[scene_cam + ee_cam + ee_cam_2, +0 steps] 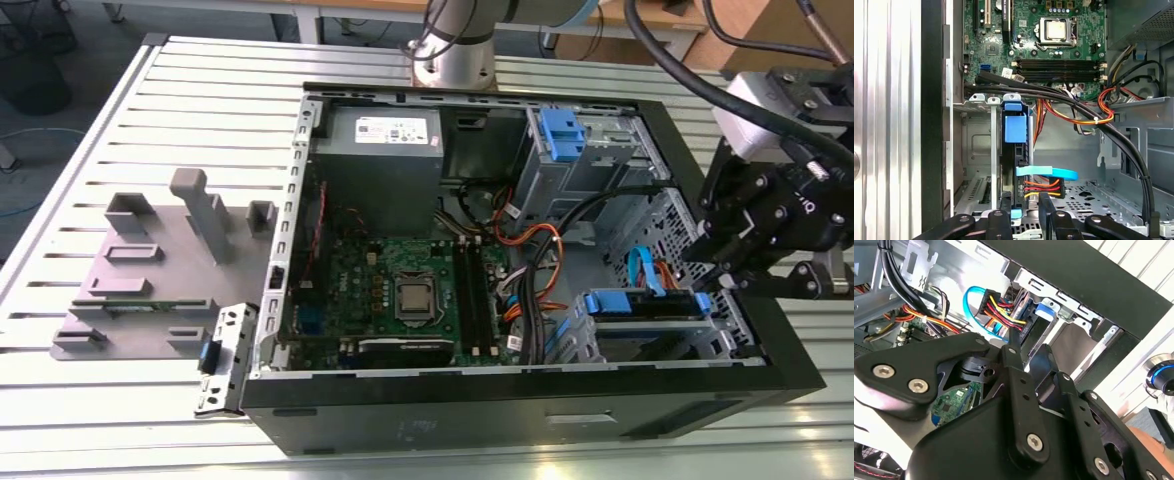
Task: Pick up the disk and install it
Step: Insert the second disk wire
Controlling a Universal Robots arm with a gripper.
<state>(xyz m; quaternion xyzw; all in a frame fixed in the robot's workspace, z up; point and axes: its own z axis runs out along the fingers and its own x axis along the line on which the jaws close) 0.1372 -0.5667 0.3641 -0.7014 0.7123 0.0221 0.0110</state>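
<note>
Inside the open computer case (534, 395), in the drive cage at the near corner on the exterior view's right, the disk (643, 304) sits edge-on with its blue carrier showing, a blue data cable (638, 268) and a bundle of red, yellow and black power wires plugged into its end. Most of the drive body is hidden by the cage's metal walls, so only the blue frame and tab can be made out there; in the first wrist view the disk (1015, 150) appears as a narrow upright strip with a blue tab at its end, its label not visible. Just beside the case's right wall, the gripper (747, 270) hangs above that cage, its black linkage cut off by the frame edge in the exterior view. In the second wrist view the gripper (1026, 360) reaches toward the disk (1024, 310), the fingertips in view with a gap between them, but I cannot tell whether the jaws are touching the carrier. In the first wrist view the finger links (1004, 222) straddle the near end of the drive, their tips in view. The motherboard (400, 290) lies flat on the case floor, partly crossed by black cables. On the slatted counter (80, 180) to the exterior view's left stands a grey fixture (147, 270), close beside the case.
</note>
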